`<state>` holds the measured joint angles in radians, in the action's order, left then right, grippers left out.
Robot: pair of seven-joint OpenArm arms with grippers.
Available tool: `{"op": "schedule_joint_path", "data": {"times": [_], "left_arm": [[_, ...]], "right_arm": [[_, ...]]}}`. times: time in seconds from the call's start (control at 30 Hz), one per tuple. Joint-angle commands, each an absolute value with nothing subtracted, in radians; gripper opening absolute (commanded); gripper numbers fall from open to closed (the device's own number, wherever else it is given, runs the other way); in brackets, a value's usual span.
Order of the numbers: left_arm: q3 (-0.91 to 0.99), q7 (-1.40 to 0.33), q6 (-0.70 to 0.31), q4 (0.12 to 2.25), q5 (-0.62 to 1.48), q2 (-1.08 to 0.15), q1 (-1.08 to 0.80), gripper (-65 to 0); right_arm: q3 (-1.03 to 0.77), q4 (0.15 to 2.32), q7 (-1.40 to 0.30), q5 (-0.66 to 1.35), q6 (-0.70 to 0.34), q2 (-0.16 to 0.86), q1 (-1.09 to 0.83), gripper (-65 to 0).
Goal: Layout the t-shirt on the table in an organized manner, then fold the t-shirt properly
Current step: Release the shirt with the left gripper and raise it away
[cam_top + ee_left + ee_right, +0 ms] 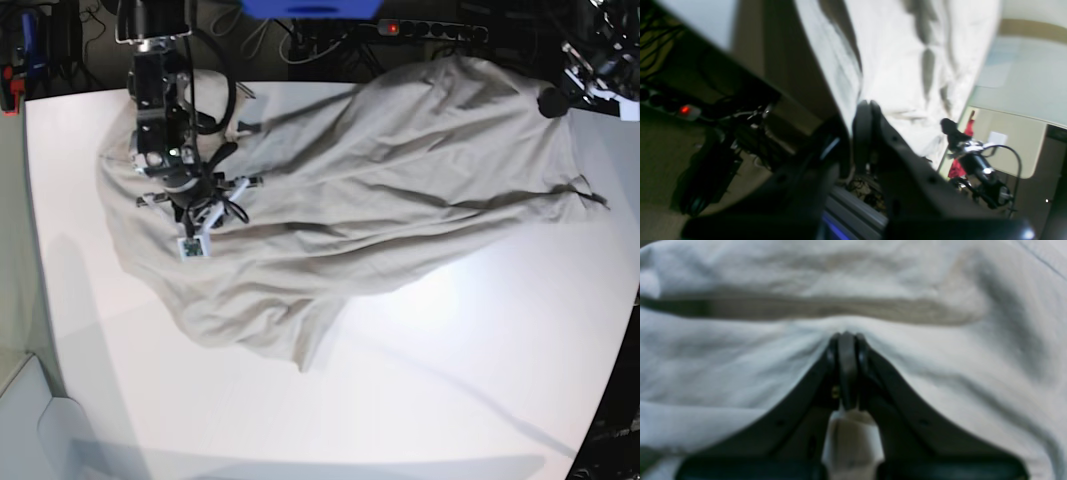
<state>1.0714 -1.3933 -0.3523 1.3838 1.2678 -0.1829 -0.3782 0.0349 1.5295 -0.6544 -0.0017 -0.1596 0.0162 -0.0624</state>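
The light beige-grey t-shirt (pixel 400 190) lies crumpled and stretched across the back of the white table (pixel 450 380), from the far left to the far right. My right gripper (pixel 190 215) sits on the shirt's left part. In the right wrist view it (pixel 847 338) is shut on a pinched fold of the shirt (pixel 740 373), with cloth showing between the fingers. My left gripper (pixel 550 101) is at the back right, holding the shirt's edge raised. In the left wrist view it (pixel 867 106) is shut on the cloth (pixel 900 50).
A power strip with a red light (pixel 430 30) and cables lie behind the table's back edge. A blue part (pixel 310 8) stands at the back middle. A small white tag (pixel 190 248) hangs from the right arm. Another dark arm or stand (pixel 973 160) shows beyond the table.
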Motion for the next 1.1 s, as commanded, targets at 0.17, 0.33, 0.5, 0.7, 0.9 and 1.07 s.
{"op": "schedule_joint_path", "data": {"times": [0.17,0.33,0.5,0.7,0.9,1.07], "left_arm": [[1.055,-1.396,-0.346,1.402,1.330,-0.203,-0.394,-64.8],[0.978,-1.396,-0.346,1.403,1.336,-0.225,-0.406,-64.5],[0.924,-1.396,-0.346,1.452,1.330,-0.225,-0.423,-64.4],[0.901,-1.396,-0.346,1.546,1.328,-0.242,-0.450,-53.7],[0.908,-1.396,-0.346,1.550,1.328,-0.280,-0.469,-19.2],[0.912,-1.396,-0.346,1.547,1.326,-0.318,-0.469,-5.0]], "right_arm": [[0.038,1.544,-0.638,0.002,-0.156,0.013,-0.039,-65.0],[0.041,1.544,-0.638,0.002,-0.156,0.013,-0.044,-65.0],[0.041,1.544,-0.638,0.002,-0.156,0.016,-0.047,-65.0],[0.041,1.544,-0.638,0.002,-0.156,0.019,-0.048,-65.0],[0.039,1.544,-0.638,0.002,-0.156,0.019,-0.050,-65.0],[0.039,1.544,-0.638,0.002,-0.156,0.021,-0.050,-65.0]]}}
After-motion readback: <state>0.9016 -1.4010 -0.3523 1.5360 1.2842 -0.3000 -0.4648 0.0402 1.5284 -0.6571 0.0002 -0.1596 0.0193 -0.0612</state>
